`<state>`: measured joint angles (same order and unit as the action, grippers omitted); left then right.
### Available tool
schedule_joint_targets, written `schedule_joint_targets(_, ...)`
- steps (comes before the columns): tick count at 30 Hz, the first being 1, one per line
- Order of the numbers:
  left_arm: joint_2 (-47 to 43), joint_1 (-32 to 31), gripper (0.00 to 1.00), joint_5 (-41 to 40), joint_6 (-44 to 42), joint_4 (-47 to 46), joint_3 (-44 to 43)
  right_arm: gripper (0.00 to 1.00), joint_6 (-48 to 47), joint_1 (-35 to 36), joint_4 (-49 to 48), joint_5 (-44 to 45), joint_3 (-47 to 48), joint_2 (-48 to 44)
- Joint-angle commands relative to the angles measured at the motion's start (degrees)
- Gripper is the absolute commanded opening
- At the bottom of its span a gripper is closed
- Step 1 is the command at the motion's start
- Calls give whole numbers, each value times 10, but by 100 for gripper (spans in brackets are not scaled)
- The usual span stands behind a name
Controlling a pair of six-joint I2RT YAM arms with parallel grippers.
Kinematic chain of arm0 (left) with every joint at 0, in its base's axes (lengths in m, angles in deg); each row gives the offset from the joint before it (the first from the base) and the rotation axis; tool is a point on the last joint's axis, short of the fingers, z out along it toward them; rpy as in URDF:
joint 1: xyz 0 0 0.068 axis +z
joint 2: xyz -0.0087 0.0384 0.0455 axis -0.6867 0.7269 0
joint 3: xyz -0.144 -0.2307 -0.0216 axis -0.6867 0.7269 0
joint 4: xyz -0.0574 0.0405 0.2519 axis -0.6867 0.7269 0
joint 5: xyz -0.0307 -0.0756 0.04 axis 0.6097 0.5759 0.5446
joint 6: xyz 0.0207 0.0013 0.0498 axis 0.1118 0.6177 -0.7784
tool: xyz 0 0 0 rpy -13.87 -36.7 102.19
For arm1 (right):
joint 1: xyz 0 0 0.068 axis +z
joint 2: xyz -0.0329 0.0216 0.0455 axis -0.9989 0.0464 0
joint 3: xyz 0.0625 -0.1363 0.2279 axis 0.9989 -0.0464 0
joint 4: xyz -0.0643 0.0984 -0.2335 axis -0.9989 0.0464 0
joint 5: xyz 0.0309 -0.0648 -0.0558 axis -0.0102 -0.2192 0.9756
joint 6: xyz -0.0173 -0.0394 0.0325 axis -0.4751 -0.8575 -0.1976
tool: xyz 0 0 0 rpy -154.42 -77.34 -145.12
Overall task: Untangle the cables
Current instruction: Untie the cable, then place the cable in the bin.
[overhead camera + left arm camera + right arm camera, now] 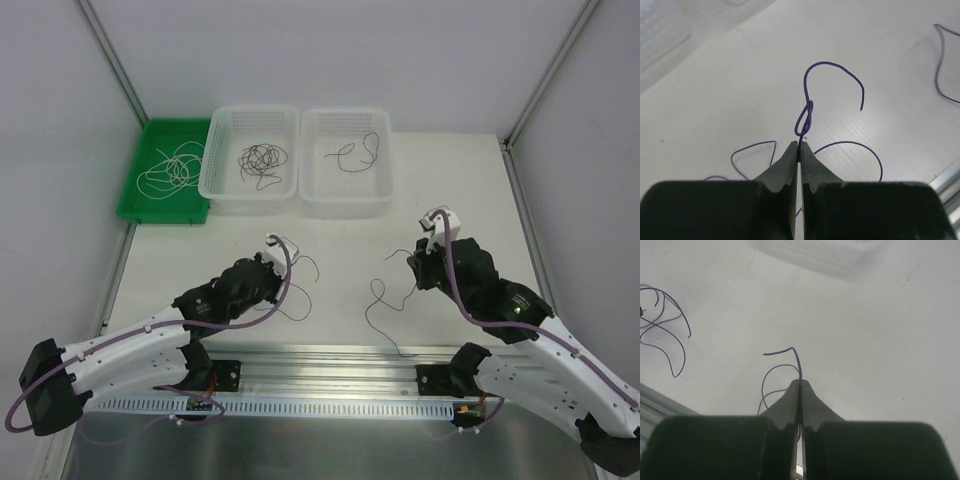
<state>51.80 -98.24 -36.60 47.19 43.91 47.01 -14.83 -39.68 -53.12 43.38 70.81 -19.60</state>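
My left gripper (289, 267) is shut on a thin dark cable (303, 300) lying on the table. In the left wrist view the gripper (799, 145) pinches this cable (832, 65) just below a small twisted loop. My right gripper (412, 258) is shut on a second thin dark cable (372, 312) that trails toward the front rail. In the right wrist view the gripper (800, 382) holds that cable (796, 357) near its end. The two held cables lie apart. A tangle of dark cables (261, 160) sits in the middle basket. A single dark cable (357, 152) lies in the right basket, and whitish cable (170, 172) lies in the green tray.
A green tray (131, 205) stands at the back left. Two white baskets (222, 190) (345, 200) stand beside it along the back. A metal rail (330, 360) runs along the near edge. Frame posts rise at the back corners.
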Motion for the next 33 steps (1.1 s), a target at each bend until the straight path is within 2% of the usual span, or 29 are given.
schedule_joint_targets(1, -17, 51, 0, -61, 98, 58, -14, 1, 34, -23, -7, 33, 27, -6)
schedule_joint_targets(2, -19, 88, 0, -35, 111, 64, -18, 1, 31, -28, -17, 21, 34, 1)
schedule_joint_targets(6, -15, 141, 0, 40, 158, 87, -48, 1, 6, -63, -9, -24, 148, 71)
schedule_joint_targets(9, 5, 153, 0, 72, 166, 127, -103, 1, -22, -78, -3, -33, 248, 146)
schedule_joint_targets(13, 41, 172, 0, 181, 161, 186, -150, 1, -50, -108, -15, -54, 366, 231)
schedule_joint_targets(16, 63, 176, 0, 255, 160, 206, -148, 1, -67, -136, -42, -78, 465, 300)
schedule_joint_targets(23, 135, 175, 0, 269, 209, 176, -78, 1, -118, -182, -136, -88, 670, 449)
schedule_joint_targets(27, 159, 175, 0, 276, 227, 107, -31, 1, -141, -202, -223, -100, 724, 511)
schedule_joint_targets(31, 173, 169, 0, 279, 233, 80, -13, 1, -188, -210, -346, -109, 737, 576)
schedule_joint_targets(33, 175, 166, 0, 285, 238, 68, 0, 3, -190, -220, -369, -115, 760, 608)
